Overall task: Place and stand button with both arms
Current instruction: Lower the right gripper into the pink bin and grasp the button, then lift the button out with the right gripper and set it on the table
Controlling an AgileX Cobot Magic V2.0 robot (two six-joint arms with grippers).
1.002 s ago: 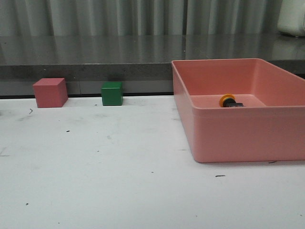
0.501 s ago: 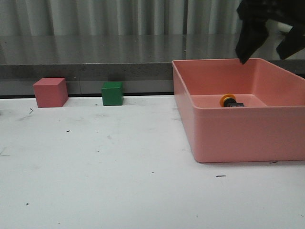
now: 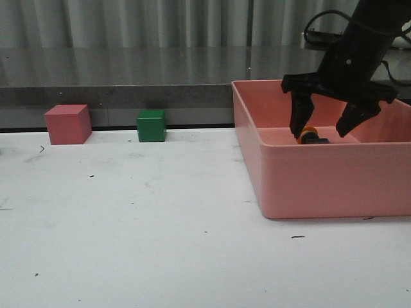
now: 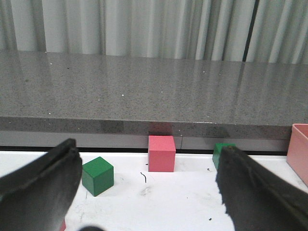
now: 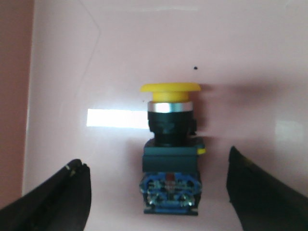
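The button (image 3: 309, 136) lies on its side on the floor of the pink bin (image 3: 321, 179), with its yellow-orange cap toward the left. My right gripper (image 3: 325, 127) hangs open over the bin, one finger on each side of the button, not touching it. In the right wrist view the button (image 5: 170, 159) lies between the open fingers (image 5: 57, 197), yellow cap pointing away and blue-black body nearest; the right gripper (image 5: 156, 163) is empty. My left gripper (image 4: 149, 192) shows only in the left wrist view, open and empty above the white table.
A pink cube (image 3: 67, 124) and a green cube (image 3: 151, 125) stand at the table's back left by the grey ledge (image 3: 128, 96). The left wrist view shows a green cube (image 4: 97, 175), a pink cube (image 4: 161, 153), a second green cube (image 4: 221, 150) and the bin's edge (image 4: 299, 149).
My right arm has come into view from the top right and dropped into the bin, its open fingers now on either side of the button. The button and cubes have not moved.
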